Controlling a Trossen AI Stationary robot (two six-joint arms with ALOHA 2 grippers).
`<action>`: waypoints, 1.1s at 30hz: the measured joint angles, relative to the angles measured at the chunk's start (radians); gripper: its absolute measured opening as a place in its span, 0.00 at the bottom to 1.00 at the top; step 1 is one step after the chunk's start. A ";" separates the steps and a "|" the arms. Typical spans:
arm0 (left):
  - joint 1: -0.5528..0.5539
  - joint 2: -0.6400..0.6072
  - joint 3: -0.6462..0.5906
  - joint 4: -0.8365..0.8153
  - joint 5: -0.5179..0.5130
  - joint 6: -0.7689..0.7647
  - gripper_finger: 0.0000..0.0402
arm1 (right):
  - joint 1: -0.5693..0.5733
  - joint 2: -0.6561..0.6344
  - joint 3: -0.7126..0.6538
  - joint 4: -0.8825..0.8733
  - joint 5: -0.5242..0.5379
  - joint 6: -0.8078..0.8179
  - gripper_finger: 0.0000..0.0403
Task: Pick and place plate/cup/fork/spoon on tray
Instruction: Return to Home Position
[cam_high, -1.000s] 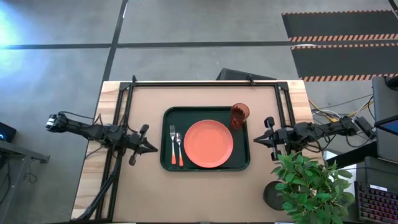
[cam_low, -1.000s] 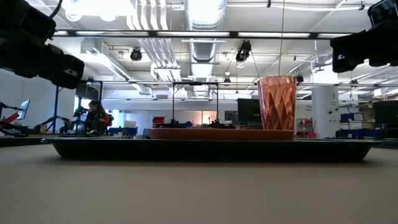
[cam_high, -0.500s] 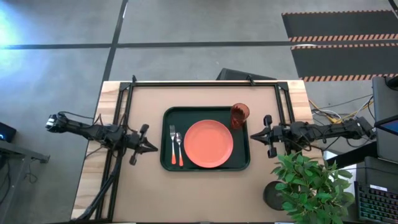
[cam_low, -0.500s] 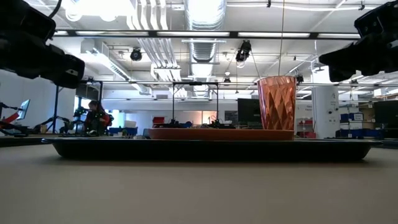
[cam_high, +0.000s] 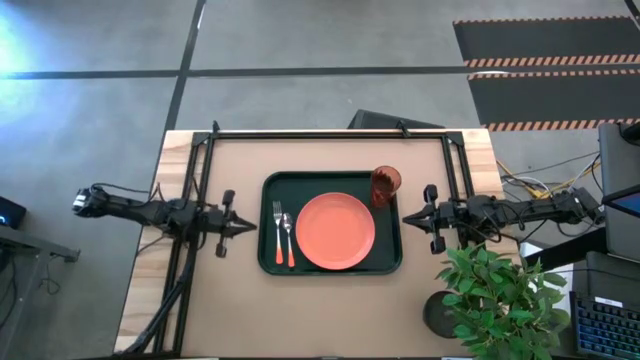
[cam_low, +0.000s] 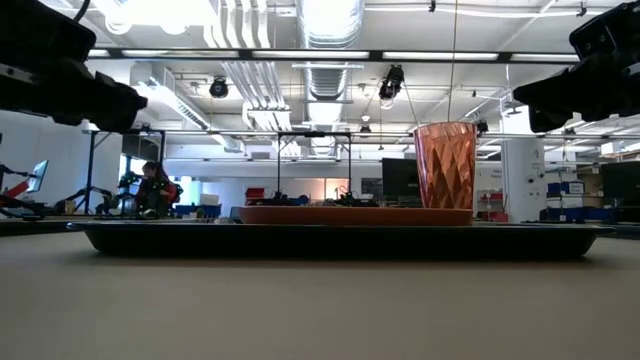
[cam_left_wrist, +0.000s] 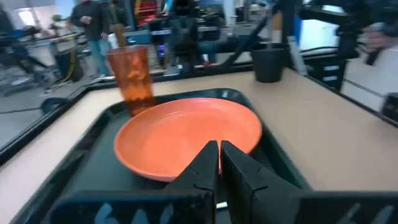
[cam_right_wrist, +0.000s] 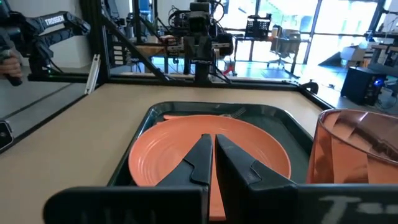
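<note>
Tray (cam_high: 300, 185): dark, rectangular, flat on the middle of the table (cam_high: 330, 315), long sides running 9 to 3 o'clock in the high view. Plate (cam_high: 335, 231): coral-orange, lying flat in the tray, filling its centre and right part. Cup (cam_high: 385, 185): reddish-brown, upright, in the tray's corner at 1 o'clock from the plate, just beside the plate's rim. Fork (cam_high: 277, 232) and spoon (cam_high: 288, 238): orange handles, side by side in the tray at 9 o'clock from the plate, fork on the outside, silver ends toward 12 o'clock. Left gripper (cam_high: 250, 228): above the table at 9 o'clock from the tray, near its rim, fingers drawn together to a thin slit, holding nothing. Right gripper (cam_high: 405, 215): at 3 o'clock from the tray, near its rim, fingers likewise pinched narrow and empty. Potted plant (cam_high: 495, 295): at 4 o'clock from the tray, at the table's edge.
</note>
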 joint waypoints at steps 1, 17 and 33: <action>0.015 0.000 0.000 0.000 0.000 -0.004 0.00 | 0.000 0.000 0.000 0.000 0.000 0.000 0.02; 0.277 -0.033 -0.002 -0.014 0.172 0.008 0.00 | 0.000 0.000 0.000 -0.002 0.000 -0.016 0.02; 0.277 0.010 0.000 -0.002 0.200 -0.019 0.00 | 0.000 0.008 0.000 -0.007 0.004 -0.042 0.02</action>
